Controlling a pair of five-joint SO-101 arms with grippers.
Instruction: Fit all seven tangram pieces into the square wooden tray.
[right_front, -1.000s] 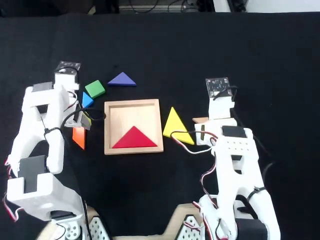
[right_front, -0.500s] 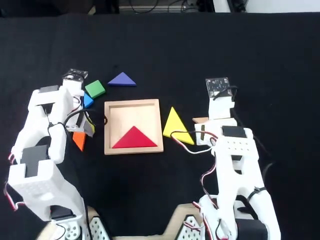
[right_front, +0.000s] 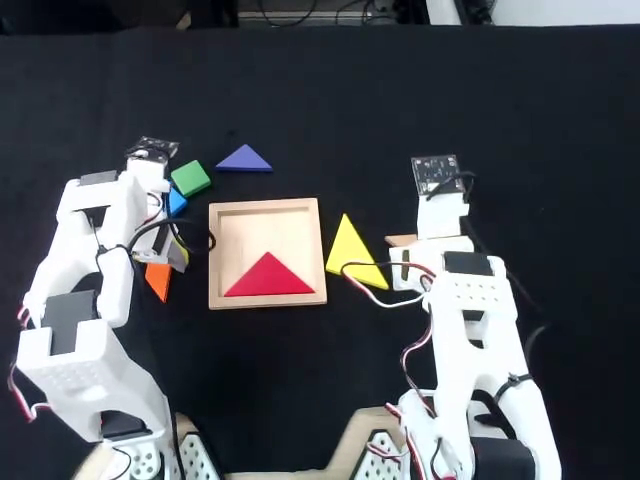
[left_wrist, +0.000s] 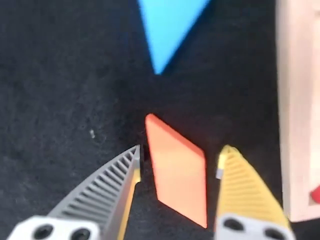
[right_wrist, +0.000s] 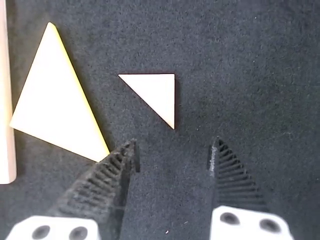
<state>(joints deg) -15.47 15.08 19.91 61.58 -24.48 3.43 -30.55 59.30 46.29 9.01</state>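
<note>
Straddling the orange parallelogram (left_wrist: 177, 177), the left hand (left_wrist: 182, 150) stands open, a finger close on either side, just left of the square wooden tray (right_front: 266, 208). The tray holds the red triangle (right_front: 268, 275) at its near edge. Yellow triangle (right_front: 350, 250) lies just right of the tray. Right hand (right_wrist: 174, 143) is open, near the small pale triangle (right_wrist: 157, 95). Blue triangle (right_front: 175, 202), green square (right_front: 190, 178) and purple triangle (right_front: 243, 159) lie on the worktop (right_front: 400, 100) beyond the tray's far left corner

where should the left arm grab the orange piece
Take the orange piece across its two long parallel edges, coming straight down from above: it lies flat on the cloth, so only the thin sides offer purchase. The open left end effector straddles those edges now.
</note>
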